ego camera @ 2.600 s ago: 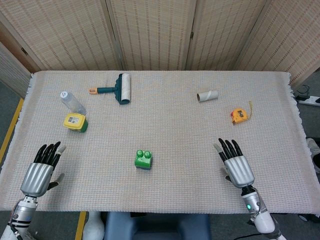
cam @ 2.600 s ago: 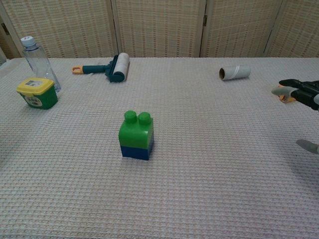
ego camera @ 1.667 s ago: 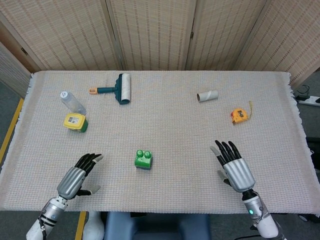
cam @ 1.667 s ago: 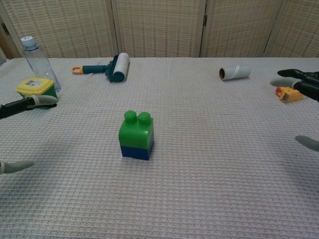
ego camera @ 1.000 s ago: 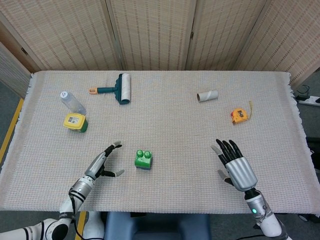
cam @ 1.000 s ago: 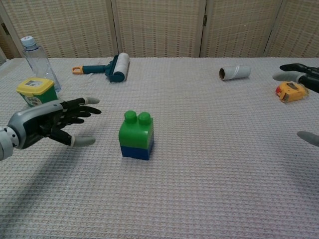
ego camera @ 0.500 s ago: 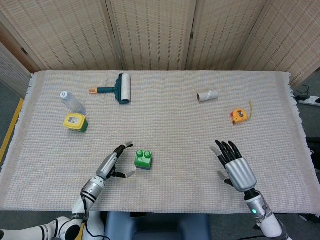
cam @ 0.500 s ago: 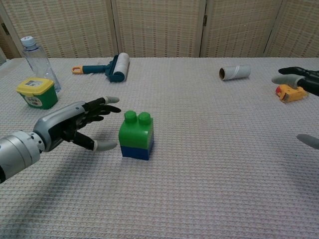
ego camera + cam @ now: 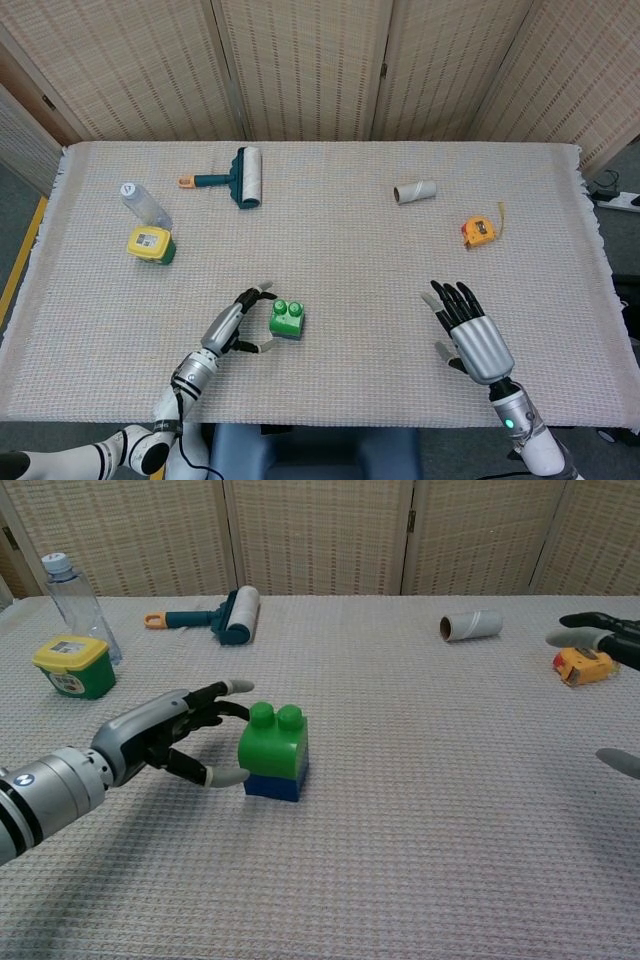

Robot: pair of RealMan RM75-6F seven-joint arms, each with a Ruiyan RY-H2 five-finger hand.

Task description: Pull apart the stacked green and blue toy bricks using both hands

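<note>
Left hand [image 9: 170, 742] has reached the bricks [image 9: 273, 753], fingers spread around them; right hand [image 9: 474, 333] spread, lower right. Pinch the blue base squarely.

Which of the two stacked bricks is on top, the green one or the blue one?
The green brick, with studs, sits on top; the blue brick lies under it on the table.

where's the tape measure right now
The tape measure lies on the table's right side in the head view, just right of and nearer than the cardboard tube, beyond the right hand.
</note>
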